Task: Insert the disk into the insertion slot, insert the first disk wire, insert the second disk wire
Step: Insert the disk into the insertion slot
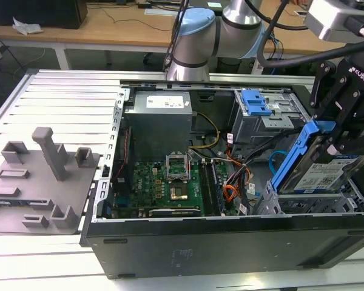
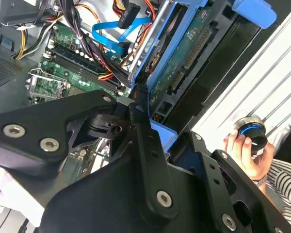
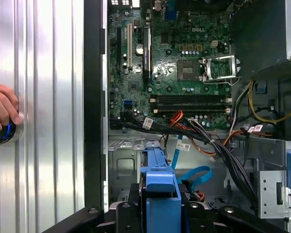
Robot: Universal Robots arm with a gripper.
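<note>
My gripper (image 1: pixel 335 144) is shut on the disk (image 1: pixel 321 176), a silver drive with a white label in a blue frame (image 1: pixel 294 157). The disk hangs tilted, handle end up, just over the insertion slot (image 1: pixel 268 203), the low grey perforated cage at the case's exterior-view right. Whether it touches the cage I cannot tell. In the first wrist view the blue frame (image 3: pixel 160 194) sits between the black fingers (image 3: pixel 131 211) above the cage floor (image 3: pixel 122 167). The second disk wire (image 3: pixel 194 174), a light-blue flat cable, loops beside the cage; its dark plug (image 2: pixel 128 13) hangs free. Which bundled wire is the first disk wire I cannot tell.
A taller grey bay with a blue latch (image 1: pixel 258 103) stands behind the slot. A black and orange wire bundle (image 3: pixel 194 131) crosses between the motherboard (image 1: pixel 158 179) and the cage. A hand (image 3: pixel 1 107) rests on a round blue-lit device (image 2: pixel 252 133) on the ribbed table. Grey fixtures (image 1: pixel 42 176) lie at the exterior view's left.
</note>
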